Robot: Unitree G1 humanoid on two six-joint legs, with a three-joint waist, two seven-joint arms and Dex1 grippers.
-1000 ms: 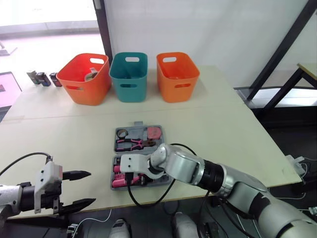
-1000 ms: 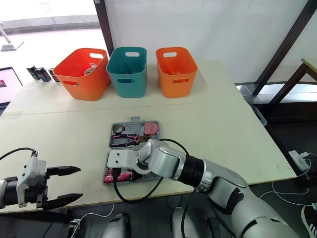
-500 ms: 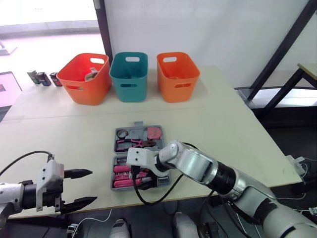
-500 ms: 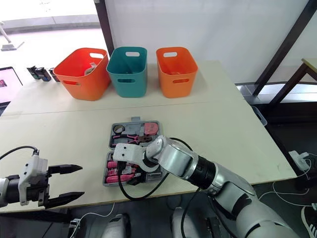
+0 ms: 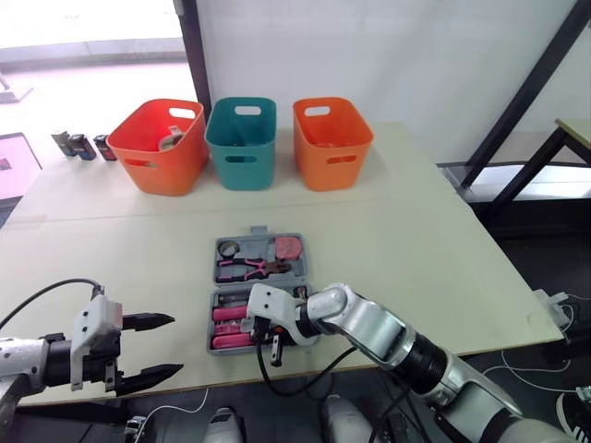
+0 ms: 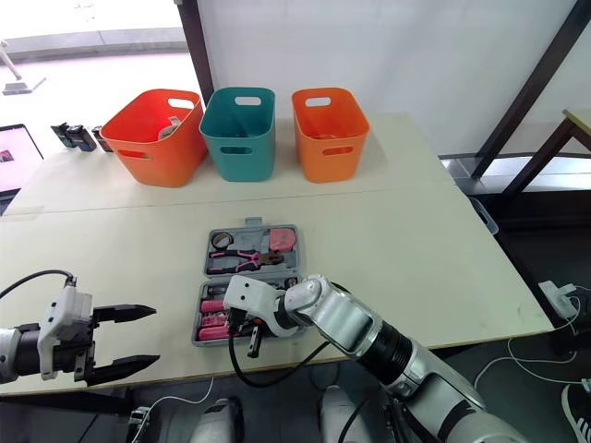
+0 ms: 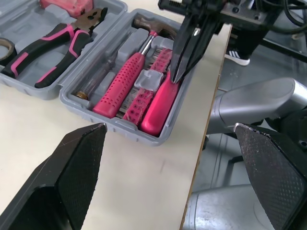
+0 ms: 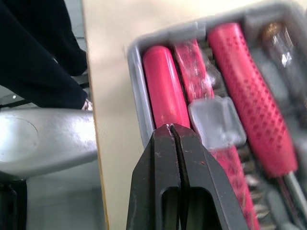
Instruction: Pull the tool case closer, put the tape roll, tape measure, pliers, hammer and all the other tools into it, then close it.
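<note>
My right pincer [image 8: 171,126] is pinched closed on nothing, just over the pink handle [image 8: 165,86] in the open tool case [image 7: 124,130], and the edge of the tabletop [image 5: 416,249] is just beside the case, so one bump might tip it off.

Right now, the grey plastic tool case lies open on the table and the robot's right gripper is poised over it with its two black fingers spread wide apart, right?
Not quite. The right gripper has its two black fingers pressed together, not spread, as the right wrist view shows. The rest holds: the grey plastic tool case lies open on the table, with that gripper over it.
</note>
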